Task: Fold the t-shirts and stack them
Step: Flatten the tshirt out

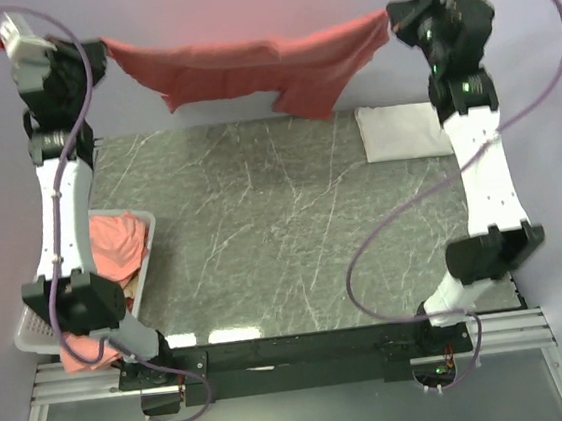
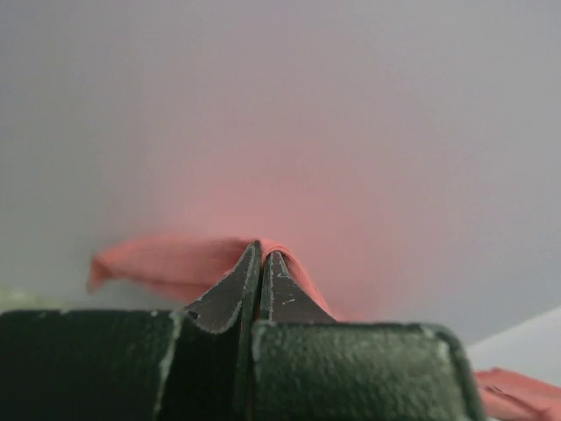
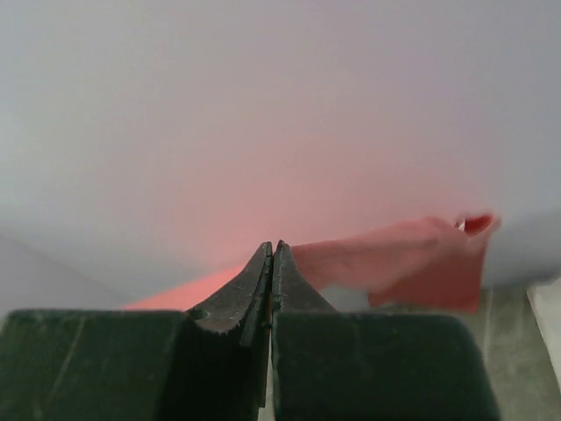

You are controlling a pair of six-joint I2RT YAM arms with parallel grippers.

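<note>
A salmon t-shirt [image 1: 246,68] hangs stretched in the air along the far edge of the table, held between both grippers. My left gripper [image 1: 103,50] is shut on its left end; in the left wrist view the cloth [image 2: 166,263] wraps over the closed gripper [image 2: 264,250]. My right gripper [image 1: 388,16] is shut on its right end; the right wrist view shows the shirt [image 3: 394,259] trailing from the closed gripper [image 3: 273,248]. A folded white t-shirt [image 1: 401,130] lies at the table's far right. More salmon shirts [image 1: 119,243] lie in the basket.
A white mesh basket [image 1: 33,337] stands at the left edge, partly behind the left arm, with a salmon cloth [image 1: 80,357] hanging over its near end. The dark marbled table top [image 1: 273,231] spans the middle. A pale wall lies behind.
</note>
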